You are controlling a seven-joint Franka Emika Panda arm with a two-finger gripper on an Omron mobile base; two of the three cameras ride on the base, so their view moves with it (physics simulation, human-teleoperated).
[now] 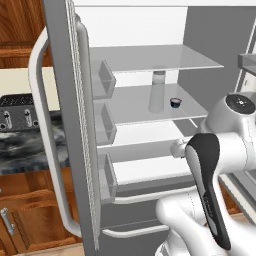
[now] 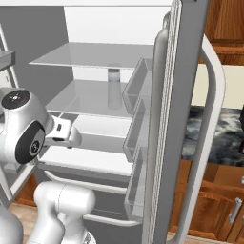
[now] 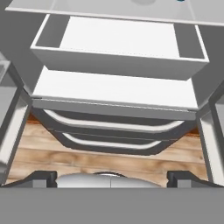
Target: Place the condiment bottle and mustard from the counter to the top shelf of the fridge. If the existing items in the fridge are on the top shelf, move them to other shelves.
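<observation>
we're parked in front of the fridge (image 1: 70,125), its door swung wide open with the long curved handle (image 1: 42,140) toward us and clear door bins (image 1: 102,80) lined along the inside. up high sits the top shelf (image 1: 150,57), bare as far as we can see. one level down, the pale jug (image 1: 157,91) stands upright toward the front of the second shelf (image 1: 130,107), and just beside it, to its right in the left base view, sits a small dark object (image 1: 175,102) too small for us to name. from the right base view the jug shows again, behind the door bins.

our fingers (image 3: 111,177) are spread as wide as they go, nothing between them, pointing down at the lower drawers (image 3: 118,48) and the wooden floor (image 3: 87,153) in front of the fridge. the white arm (image 1: 210,165) hangs in front of the lower shelves.

off past the door, the marbled tabletop (image 1: 25,145) carries a toaster (image 1: 17,112) over the brown cabinets (image 1: 30,215). we can't spot the two bottles from here.
</observation>
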